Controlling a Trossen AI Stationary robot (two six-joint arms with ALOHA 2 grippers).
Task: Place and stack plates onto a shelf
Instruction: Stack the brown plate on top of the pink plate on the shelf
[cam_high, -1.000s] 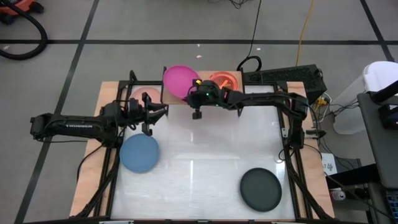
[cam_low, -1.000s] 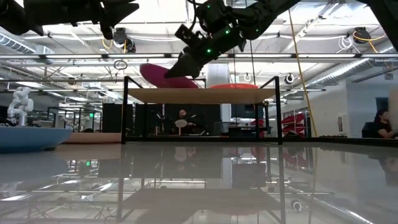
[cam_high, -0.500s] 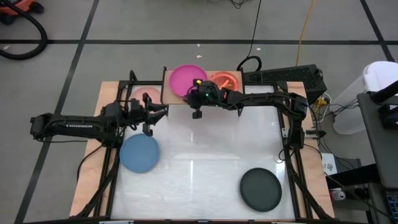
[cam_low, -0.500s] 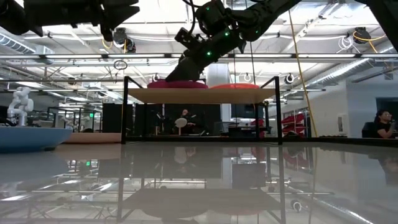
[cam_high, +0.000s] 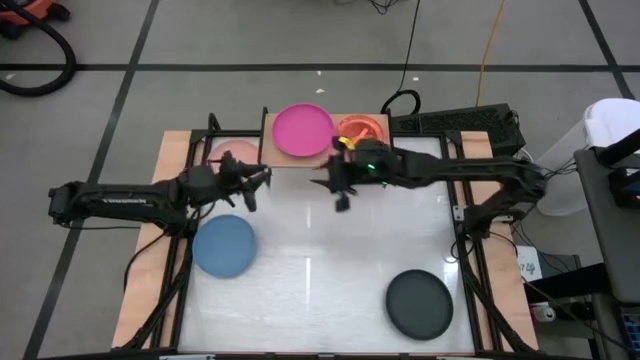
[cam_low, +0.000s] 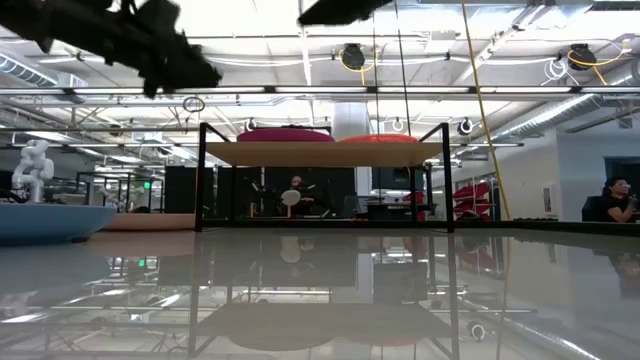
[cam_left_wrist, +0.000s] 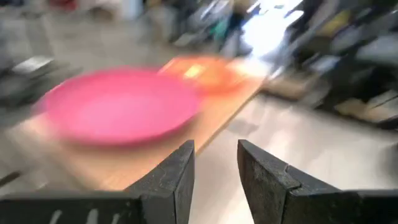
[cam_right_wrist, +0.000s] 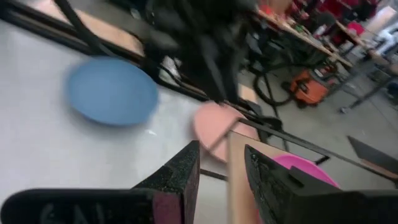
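- White desk (cam_high: 320, 270) is carrying the blue plate (cam_high: 224, 245) and black plate (cam_high: 420, 304).
- Magenta plate (cam_high: 303, 130) is lying on the shelf (cam_low: 322, 153).
- Left gripper (cam_high: 262, 178) and right gripper (cam_high: 322, 184) are hovering slightly parted, empty.
- A person (cam_low: 612, 200) is sitting in the room.

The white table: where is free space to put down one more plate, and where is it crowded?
The table is bare in the middle, between the blue plate and the black plate. The shelf is crowded: the magenta plate and orange plate fill it, with both claws, left and right, beside it.
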